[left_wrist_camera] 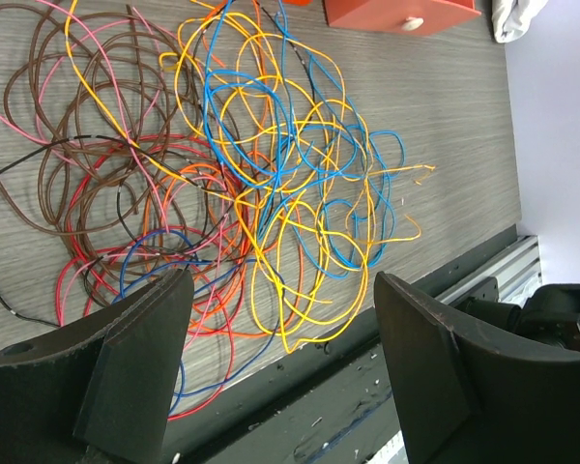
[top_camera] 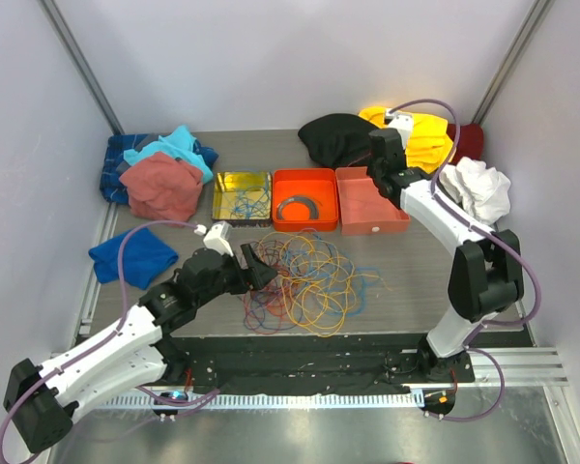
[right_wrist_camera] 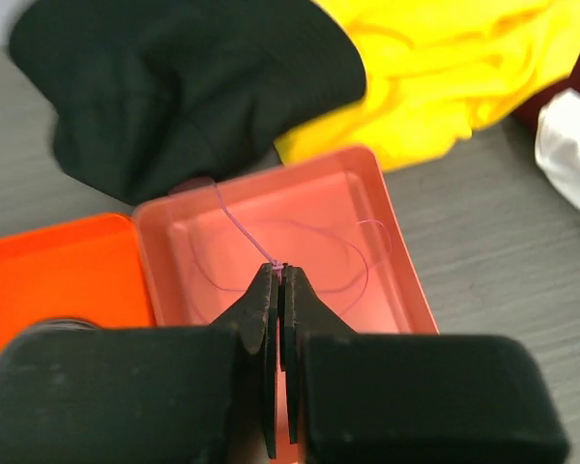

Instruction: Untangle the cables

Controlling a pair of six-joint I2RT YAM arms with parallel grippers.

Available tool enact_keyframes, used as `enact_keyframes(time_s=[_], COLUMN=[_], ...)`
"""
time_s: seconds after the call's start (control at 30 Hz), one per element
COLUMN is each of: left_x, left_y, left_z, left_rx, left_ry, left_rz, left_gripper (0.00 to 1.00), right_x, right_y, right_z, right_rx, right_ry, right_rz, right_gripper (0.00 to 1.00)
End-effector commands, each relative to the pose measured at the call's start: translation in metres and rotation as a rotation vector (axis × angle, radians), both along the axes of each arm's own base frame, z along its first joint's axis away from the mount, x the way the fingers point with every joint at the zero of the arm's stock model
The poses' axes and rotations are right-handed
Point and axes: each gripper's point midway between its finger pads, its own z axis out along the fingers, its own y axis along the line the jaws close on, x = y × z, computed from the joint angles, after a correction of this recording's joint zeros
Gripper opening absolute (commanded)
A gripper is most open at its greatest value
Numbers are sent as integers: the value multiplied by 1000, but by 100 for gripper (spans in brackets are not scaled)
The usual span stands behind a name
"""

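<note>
Cables (top_camera: 304,280) lie in a loose tangle at mid-table (top_camera: 416,271), just in front of the trays: yellow, blue, orange, red, brown and pink loops, all overlapping. Left wrist view shows the brown/red loops on one side of the tangle (left_wrist_camera: 251,174) and the yellow/blue ones on the other, w/ a few ends reaching near the table's front edge. L gripper (top_camera: 256,269) sits at the tangle's left edge, jaws spread wide, nothing between the fingers (left_wrist_camera: 135,358); can't tell if they touch the wires below. R gripper (top_camera: 385,155) is at the back right over the pink tray (top_camera: 367,208), jaws pressed together, pinching a thin pink wire (right_wrist_camera: 237,227) at the tips (right_wrist_camera: 279,271); the rest of the wire loops loosely inside the tray (right_wrist_camera: 406,261). Orange tray (top_camera: 321,188) sits touching it on the left and holds a grey strip (top_camera: 298,208). Yellow tin (top_camera: 242,196) further left has a few wires in it. Black cloth (top_camera: 333,135) and yellow cloth (top_camera: 427,135) lie behind the trays.
</note>
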Motion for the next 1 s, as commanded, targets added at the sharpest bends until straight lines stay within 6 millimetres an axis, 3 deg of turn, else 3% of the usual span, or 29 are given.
enact_keyframes(time_s=[0.0,0.2,0.4,0.5,0.53,0.67,0.73,0.87,0.97], left_x=[3,2,2,2,2,3,3,6,9], left_y=[4,2,0,1,1,0,-1,-2,-3], left_z=[3,0,-1,-3,-3,-2,-3,-2,0], left_rx=[-3,-4,-5,-3,-5,-7,-4,4,14], left_ry=[-15,-1,2,4,3,1,5,0,-9], left_rz=[22,19,12,16,14,16,11,11,17], left_gripper=[80,80,80,80,80,80,80,80,80], right_x=[7,6,1,-1,-3,-9,-12,-25,-38], right_y=[-15,-19,-8,1,3,2,-1,-6,-9], right_z=[-1,-33,-70,-77,-75,-60,-49,-11,-1], right_rx=[76,90,116,150,157,166,147,145,143], right_ry=[-30,45,139,162,161,147,121,52,36], right_rz=[-55,-55,-22,16,22,4,-19,-35,-53], right_gripper=[1,1,1,1,1,42,52,58,59])
